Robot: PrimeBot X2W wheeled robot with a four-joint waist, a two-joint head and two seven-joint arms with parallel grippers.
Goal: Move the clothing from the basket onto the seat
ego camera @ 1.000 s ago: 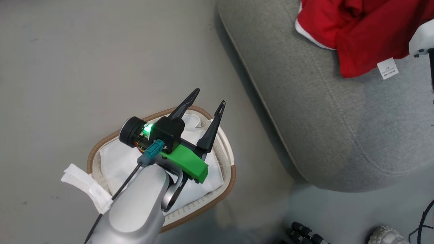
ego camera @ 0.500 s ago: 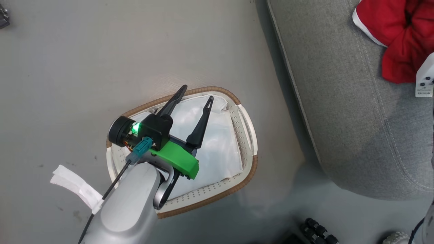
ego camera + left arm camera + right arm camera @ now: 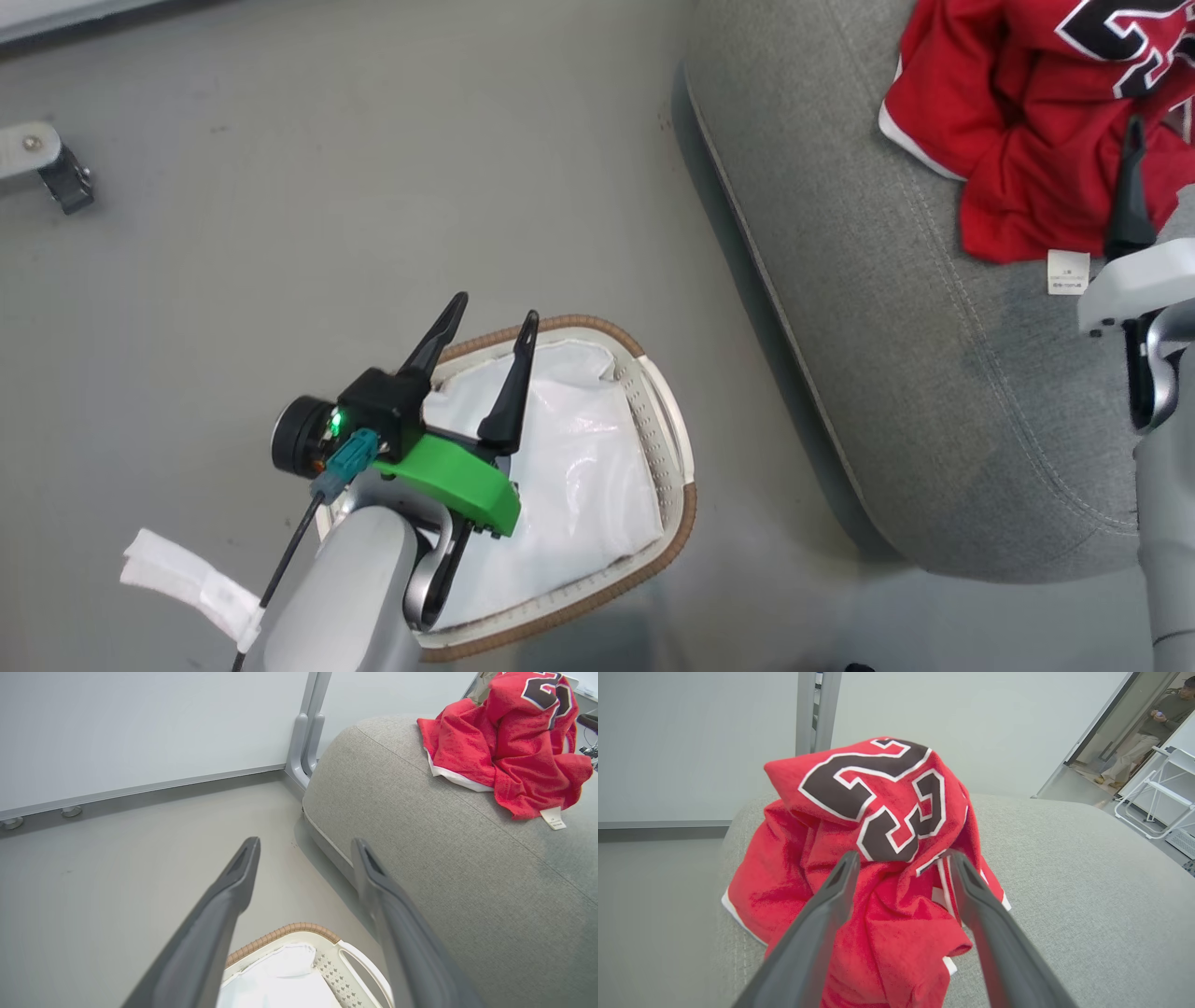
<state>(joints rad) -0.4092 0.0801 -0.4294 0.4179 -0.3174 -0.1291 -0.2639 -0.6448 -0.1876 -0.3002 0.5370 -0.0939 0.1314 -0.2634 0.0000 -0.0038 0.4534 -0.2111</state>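
The clothing [image 3: 1018,140], a crumpled heap of red garments with the black "23" on top, lies on the grey seat [image 3: 887,373]. On the floor to the seat's left stands the basket [image 3: 686,504], holding only its white liner sheet [image 3: 569,485]. My left gripper [image 3: 497,310] hovers open above the basket's far end, nothing between its fingers. In the left wrist view that gripper [image 3: 304,841] points over the basket rim [image 3: 289,931] toward the bare floor left of the seat, with the clothing [image 3: 509,751] off to the upper right. My right gripper [image 3: 903,855] is open just short of the clothing [image 3: 878,812].
A metal caster foot [image 3: 42,163] stands on the grey floor at the far left. A white cloth strip [image 3: 187,583] hangs by my left forearm. A wall with a grey post [image 3: 306,742] runs behind the seat. A person [image 3: 1157,714] and a white folding chair [image 3: 1167,802] stand beyond a doorway.
The head camera has shifted, bringing the jersey's "23" and a finger of my right gripper into the picture. My left gripper stays open over the basket.
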